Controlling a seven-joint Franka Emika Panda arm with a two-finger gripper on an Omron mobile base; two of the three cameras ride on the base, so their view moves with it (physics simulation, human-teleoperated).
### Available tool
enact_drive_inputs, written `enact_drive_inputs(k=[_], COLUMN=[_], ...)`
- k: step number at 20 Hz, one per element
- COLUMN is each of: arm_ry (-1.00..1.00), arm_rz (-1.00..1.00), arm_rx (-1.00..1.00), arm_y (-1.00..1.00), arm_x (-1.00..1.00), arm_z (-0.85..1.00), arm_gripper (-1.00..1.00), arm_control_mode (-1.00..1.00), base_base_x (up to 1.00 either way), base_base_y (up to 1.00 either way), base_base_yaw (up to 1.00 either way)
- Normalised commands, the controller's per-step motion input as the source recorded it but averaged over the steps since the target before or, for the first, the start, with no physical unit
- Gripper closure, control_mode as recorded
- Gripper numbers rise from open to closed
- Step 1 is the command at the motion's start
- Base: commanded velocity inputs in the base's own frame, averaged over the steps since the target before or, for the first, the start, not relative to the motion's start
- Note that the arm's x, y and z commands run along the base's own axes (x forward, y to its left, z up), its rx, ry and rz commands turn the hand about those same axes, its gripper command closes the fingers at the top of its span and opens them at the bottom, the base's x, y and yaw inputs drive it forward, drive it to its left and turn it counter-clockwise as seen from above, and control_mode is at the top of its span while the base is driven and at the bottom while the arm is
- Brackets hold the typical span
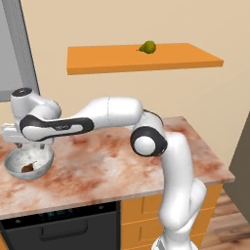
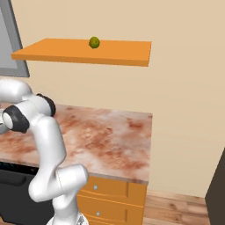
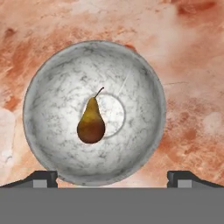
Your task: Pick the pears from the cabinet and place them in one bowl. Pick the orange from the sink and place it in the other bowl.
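hand (image 3: pixel 112 177) wide, empty | brown pear (image 3: pixel 91 123) in marble bowl (image 3: pixel 52 87) | no writing legible

The brown pear (image 3: pixel 91 124) lies on its side in the middle of the speckled grey-white bowl (image 3: pixel 52 87), its thin stem curving away from the dark, rounded bottom end and its upper half a lighter golden brown. The bowl sits upright on the counter, far below the cabinet (image 1: pixel 112 59) and off toward its left end in the left base view. The cabinet is a flat, thin orange slab on the wall. The yellow-green pear (image 1: pixel 148 47) rests on top of it, near the back, right of its middle.
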Motion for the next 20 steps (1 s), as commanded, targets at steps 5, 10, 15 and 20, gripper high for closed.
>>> enact_drive_inputs(k=[5,10,15,20], arm_ry=[0.00,0.00,0.00,0.00], arm_rz=[0.00,0.00,0.00,0.00], arm_rx=[0.01,0.03,0.02,0.01], arm_y=[-0.57,-0.58,-0.55,-0.52], arm_x=[-0.30,-0.25,-0.19,-0.13], arm_z=[0.07,0.13,0.19,0.20], arm_gripper=[-1.00,-1.00,-1.00,-1.00], arm_control_mode=[-1.00,-1.00,-1.00,-1.00], base_base_x=[0.00,0.00,0.00,0.00], base_base_y=[0.00,0.00,0.00,0.00], base_base_yaw=[0.00,0.00,0.00,0.00])
